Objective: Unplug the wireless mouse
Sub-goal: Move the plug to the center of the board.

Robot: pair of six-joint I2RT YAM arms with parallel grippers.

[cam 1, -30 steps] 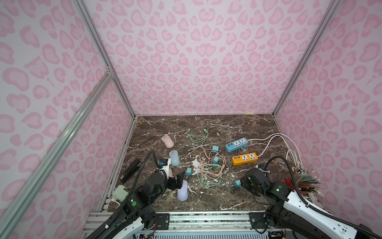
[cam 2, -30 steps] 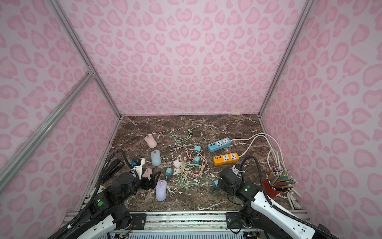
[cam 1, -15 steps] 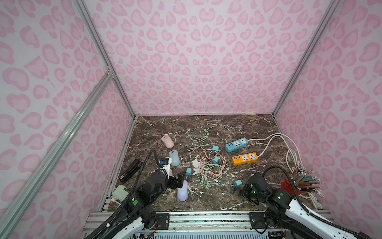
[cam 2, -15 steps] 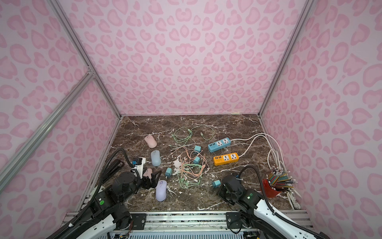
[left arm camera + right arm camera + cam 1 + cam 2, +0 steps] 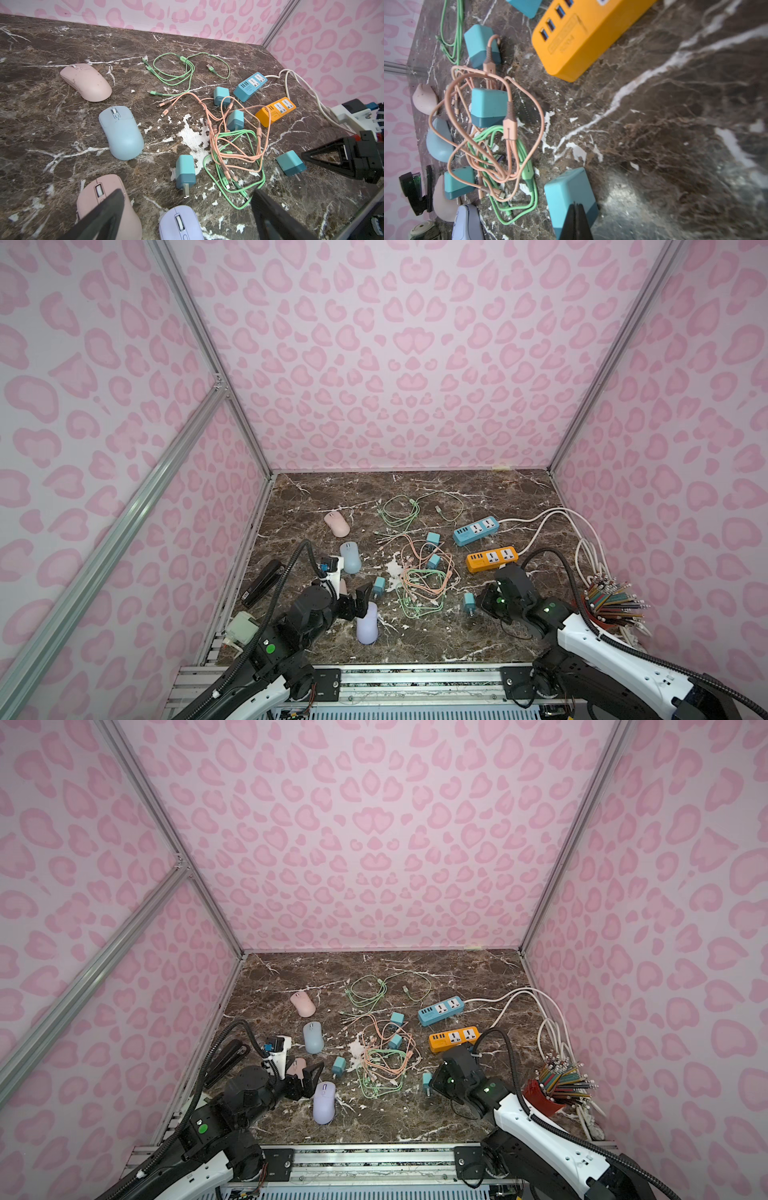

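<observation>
Left tool [image 5: 188, 190] spread wide over lilac mouse [image 5: 180, 222], empty, right tool [image 5: 576, 205] closed, empty, near teal charger [image 5: 566, 187]

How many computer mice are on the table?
4: pink mouse farthest back, blue mouse nearer, second pink mouse and purple mouse at the left gripper. None seems hidden.

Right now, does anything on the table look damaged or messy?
Yes. The marble tabletop has flaked to a white patch mid-table. Beside the patch, the pink and green cables are tangled together and loop over a teal charger.
</observation>
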